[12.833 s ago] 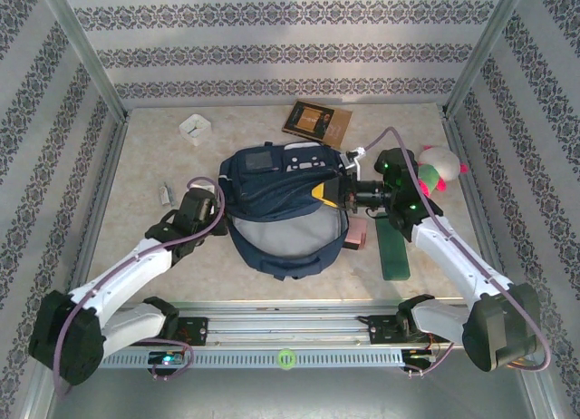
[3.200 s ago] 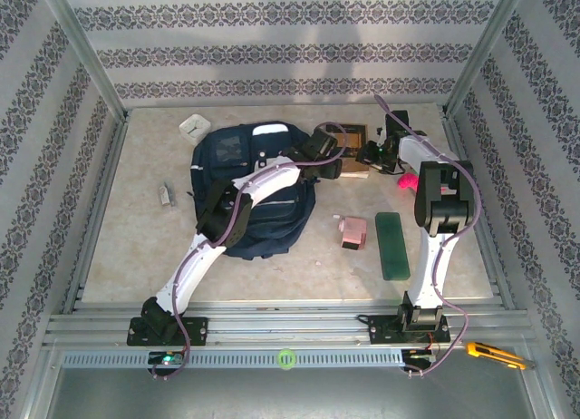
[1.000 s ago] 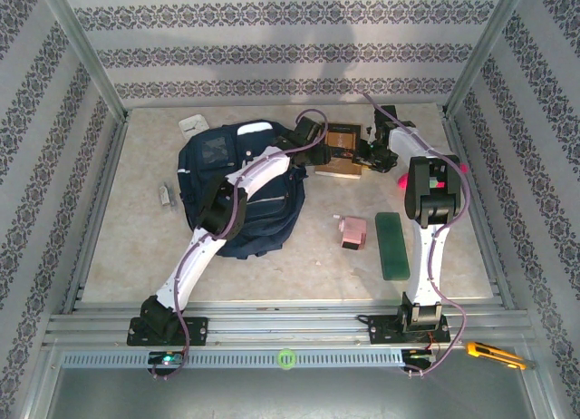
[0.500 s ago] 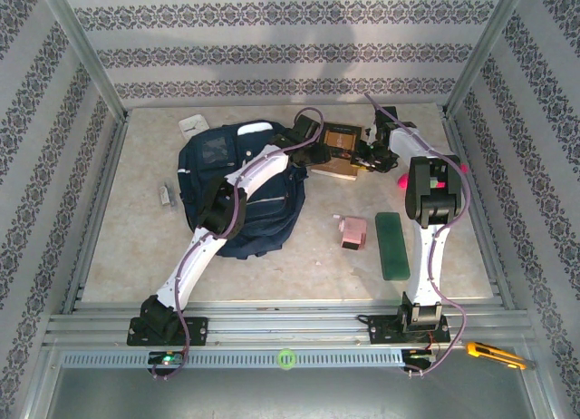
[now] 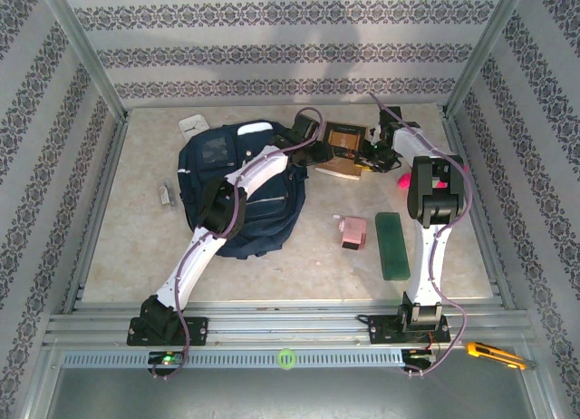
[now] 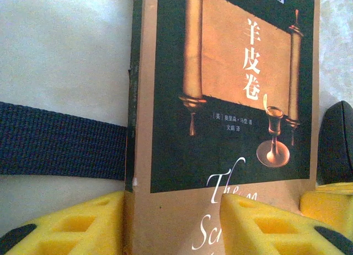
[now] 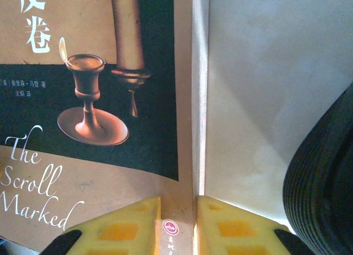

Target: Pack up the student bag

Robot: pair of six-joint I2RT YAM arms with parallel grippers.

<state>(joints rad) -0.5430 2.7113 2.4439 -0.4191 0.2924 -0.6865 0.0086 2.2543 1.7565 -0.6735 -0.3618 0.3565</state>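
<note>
The student bag [image 5: 237,194], navy blue, lies left of centre on the table with my left arm stretched over it. Just right of its top is a brown book [image 5: 342,145] with a dark scroll picture on its cover [image 6: 231,84]. My left gripper [image 5: 317,154] is part open around the book's spine corner, one yellow finger beside the spine and one over the cover [image 6: 171,211]. From the right, my right gripper [image 5: 368,158] pinches the opposite edge of the book [image 7: 105,89], one finger over the cover and one just past the edge.
A navy bag strap [image 6: 60,139] runs under the book's spine. A pink item [image 5: 352,231] and a green case [image 5: 391,245] lie right of the bag. A white box [image 5: 191,125] is behind the bag, a small metal piece [image 5: 165,195] at left, a pink toy [image 5: 403,179] behind the right arm.
My left gripper's jaws have opened around the book's spine corner. The right gripper has shifted slightly right and back with the book's edge; the book has tilted a little.
</note>
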